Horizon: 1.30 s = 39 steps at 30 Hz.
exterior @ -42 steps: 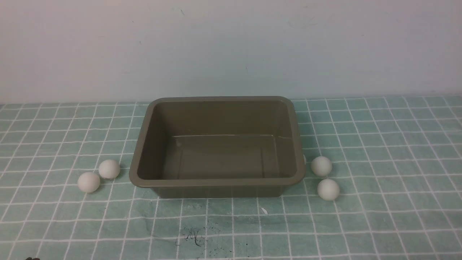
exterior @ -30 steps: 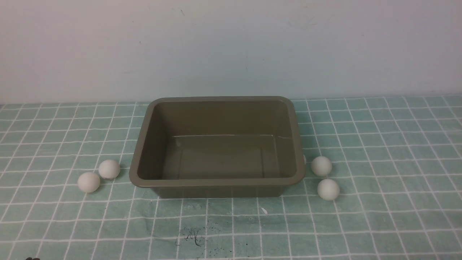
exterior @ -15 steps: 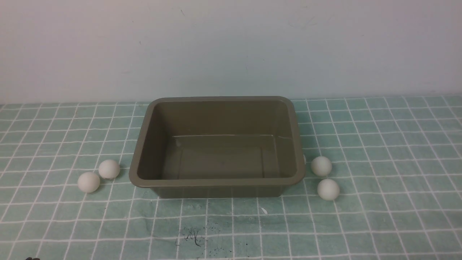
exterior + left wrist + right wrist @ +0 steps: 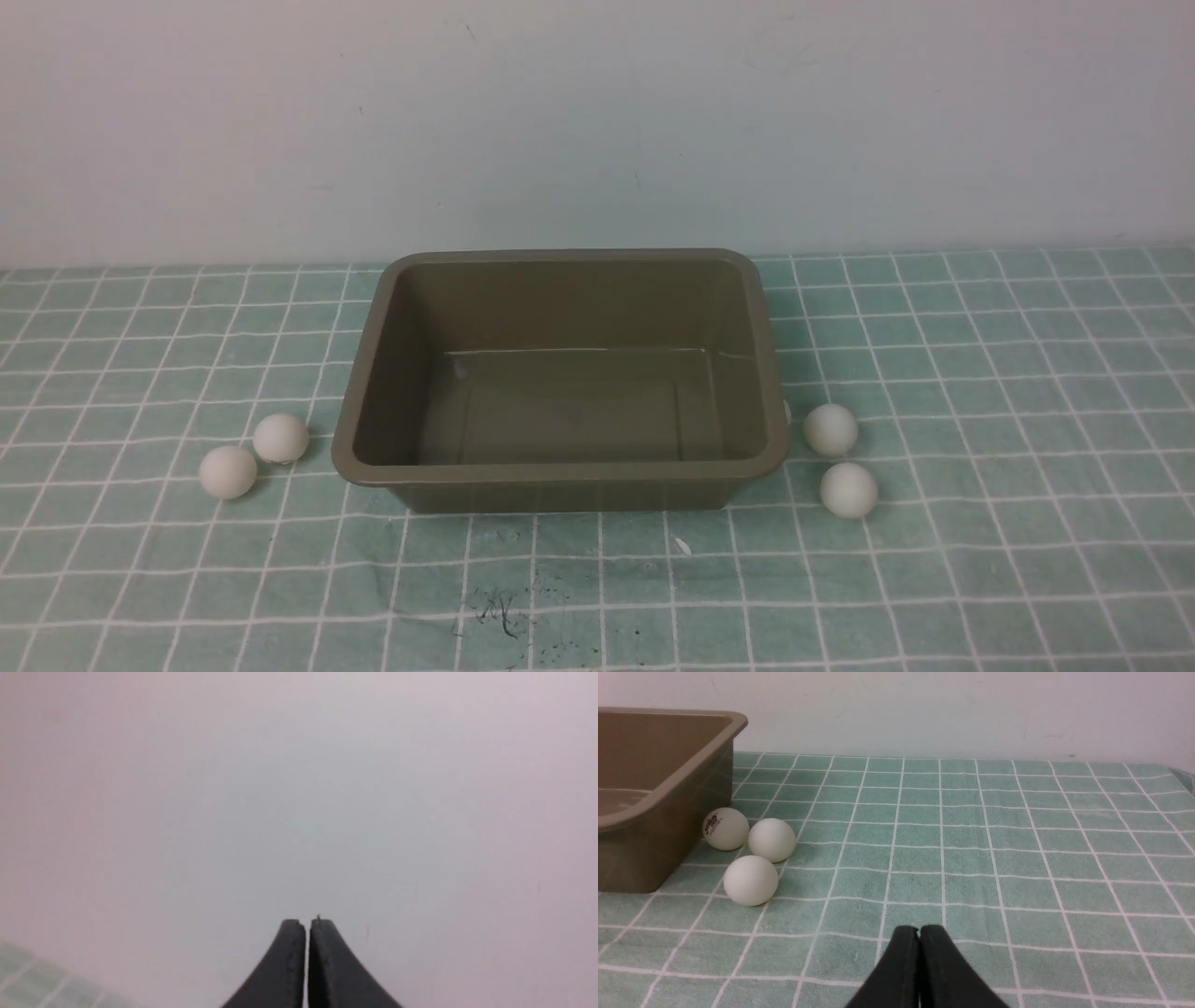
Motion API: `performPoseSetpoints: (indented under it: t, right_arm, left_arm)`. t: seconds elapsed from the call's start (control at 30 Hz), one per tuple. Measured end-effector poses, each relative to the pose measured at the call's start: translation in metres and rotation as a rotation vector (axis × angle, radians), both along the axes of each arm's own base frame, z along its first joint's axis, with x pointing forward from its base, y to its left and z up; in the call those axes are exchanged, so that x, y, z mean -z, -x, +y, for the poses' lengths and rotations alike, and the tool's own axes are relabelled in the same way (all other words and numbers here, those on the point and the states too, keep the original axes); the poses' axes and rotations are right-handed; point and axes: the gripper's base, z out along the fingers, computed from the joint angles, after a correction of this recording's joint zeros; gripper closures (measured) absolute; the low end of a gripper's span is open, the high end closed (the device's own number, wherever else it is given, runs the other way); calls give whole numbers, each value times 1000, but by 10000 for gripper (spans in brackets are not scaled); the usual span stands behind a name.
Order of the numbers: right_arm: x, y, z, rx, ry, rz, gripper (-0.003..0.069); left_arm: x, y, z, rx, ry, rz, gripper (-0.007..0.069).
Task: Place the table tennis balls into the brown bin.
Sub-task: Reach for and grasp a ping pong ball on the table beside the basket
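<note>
Five table tennis balls point(image 4: 228, 472) out on the bench point(image 4: 980, 560), all outside the brown bin point(image 4: 560, 473). Two to the left of it, very close together, one a bit farther back and nearer the bin. Other three over on the right side, bunched up: a printed ball point(image 4: 725, 829) tucked right beside the bin wall, mostly hidden behind the rim in the front view but easy to spot from the right wrist, dark logo and all, plus two plain-looking white ones just beside it, one nearer the robot than the other. Bin upright, around the middle, open side up, pale wall point(image 4: 597, 121) behind. Green cloth point(image 4: 934, 373) with white grid lines underneath everything, dark smudges in front of the bin. Left hand point(image 4: 308, 921) shut, holding nothing, pretty blurry up close. Right hand point(image 4: 919, 928) shut too, also holding nothing, well apart from the bin.
</note>
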Motion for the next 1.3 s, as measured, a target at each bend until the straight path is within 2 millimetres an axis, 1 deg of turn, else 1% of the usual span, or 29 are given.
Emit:
performPoseSetpoints:
  t: [0.03,0.07,0.13,0.17,0.2,0.23,0.27,0.33,0.4,0.47,0.5,0.53,0.57,0.63,0.67,0.7,0.73,0.77,0.83,0.87,0.9,1.0,1.1,1.13,1.17,1.2,1.23,1.27,1.3]
  right_arm:
    - [0,0,0,0,20,-1,673]
    - [0,0,0,0,24,-3,673]
    - [0,0,-1,1,43,-3,673]
    - [0,0,-1,0,48,-4,673]
    - [0,0,-1,0,49,-4,673]
    - [0,0,-1,0,49,-4,673]
    - [0,0,-1,0,50,-5,673]
    - [0,0,-1,0,42,-9,673]
    - [-1,-1,1,2,-50,-31,673]
    - [-5,-2,3,7,-202,-72,673]
    - [-10,-2,4,15,-380,-128,673]
    - [-14,-2,4,22,-494,-166,673]
    - [-14,-2,4,22,-508,-165,673]
    - [-21,-2,2,38,-707,-229,673]
    - [-25,-2,1,49,-819,-265,673]
    - [-25,-2,1,50,-830,-268,673]
    - [-26,-2,0,55,-871,-284,673]
    - [-27,-2,-1,58,-896,-289,673]
    - [-27,-2,-1,61,-917,-295,673]
    - [-27,-2,-1,63,-930,-298,673]
    - [-27,-2,-1,62,-933,-290,673]
    - [-24,-1,7,18,-889,-167,673]
    - [-43,0,16,-55,-777,-30,673]
    - [-50,1,17,-72,-752,-17,673]
    - [-60,-1,20,-88,-701,39,673]
    - [-64,-2,21,-95,-682,58,673]
    - [-85,-7,25,-132,-586,149,673]
    - [-84,-8,25,-128,-585,160,673]
    - [-92,-13,27,-147,-540,210,673]
  left_arm:
    - [-9,3,1,-1,12,-34,629]
    - [-11,3,1,-1,15,-40,629]
    - [-36,6,-1,24,7,-58,629]
    - [-60,3,-6,72,-13,-7,629]
    - [-62,2,-7,77,-18,2,629]
    - [-83,-10,-13,133,-51,107,629]
    - [-92,-14,-17,164,-76,162,629]
    - [-101,-31,-26,233,-132,320,629]
    - [-107,-58,-36,324,-231,546,629]
    - [-103,-87,-45,417,-318,773,629]
    - [-92,-108,-49,465,-354,911,629]
    - [-86,-121,-52,509,-383,1012,629]
    - [-85,-123,-53,522,-388,1036,629]
    - [-70,-142,-55,565,-401,1164,629]
    - [-54,-159,-57,594,-407,1271,629]
    - [-54,-159,-57,594,-407,1269,629]
    - [-41,-172,-57,601,-407,1335,629]
    - [-33,-178,-56,597,-408,1365,629]
    - [-24,-186,-51,576,-403,1395,629]
    - [-16,-194,-43,538,-379,1418,629]
    - [-13,-199,-36,513,-356,1427,629]
    - [-8,-214,-16,453,-311,1449,629]
    - [-2,-233,1,425,-304,1470,629]
    - [0,-235,1,427,-307,1476,628]
    - [1,-243,5,426,-318,1476,624]
    - [4,-246,6,432,-326,1484,620]
    - [10,-260,8,446,-357,1493,593]
    - [10,-262,8,446,-361,1490,583]
    - [14,-267,9,453,-367,1500,561]
